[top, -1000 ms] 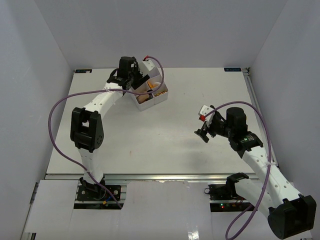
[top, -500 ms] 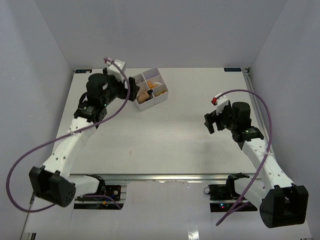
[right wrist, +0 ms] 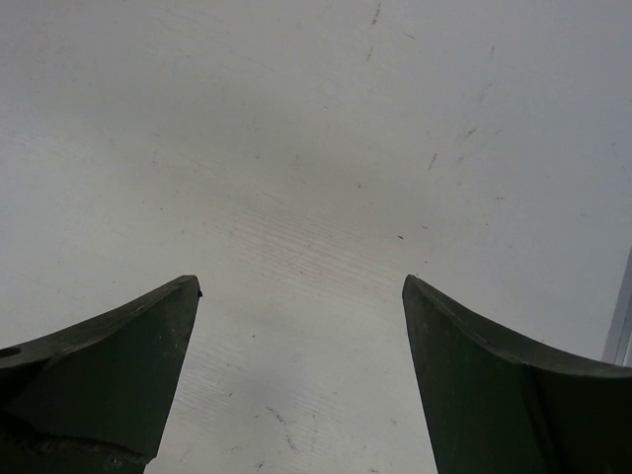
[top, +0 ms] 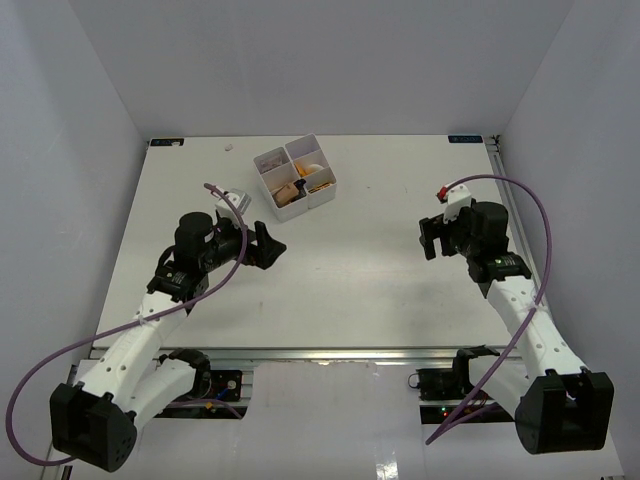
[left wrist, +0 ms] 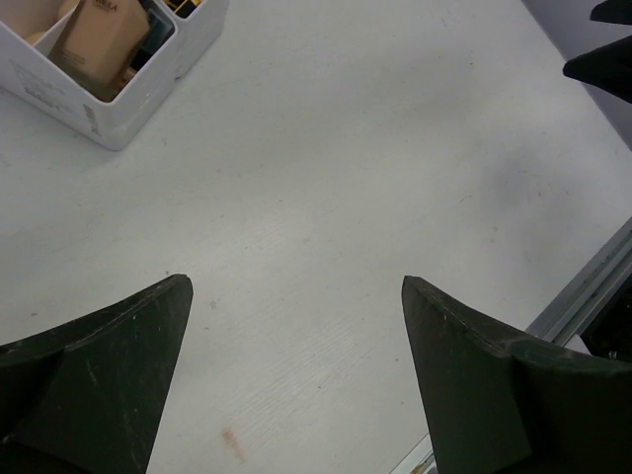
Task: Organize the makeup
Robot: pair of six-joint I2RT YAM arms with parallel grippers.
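Top external view showed the makeup (top: 303, 185) inside the white box (top: 287, 212) at 12 o'clock; left gripper (top: 267, 246) and right gripper (top: 429, 238) both gaped wide, holding nothing.

Bottle lettering: a short line of dark capital letters ran across the upper face of the beige bottle (left wrist: 99, 35) standing in the white box (left wrist: 128, 111), seen from the left wrist. The letters were too blurred to spell out.
Box wall: a faint grey mark sat on the outer wall near the corner. It could not be read.
Table corners: two small dark-blue strips lay at the far left (top: 165, 142) and far right (top: 466, 138) edges of the table (top: 350, 270). Any print on them was too small to read.
Overall: no word, number or brand was legible.
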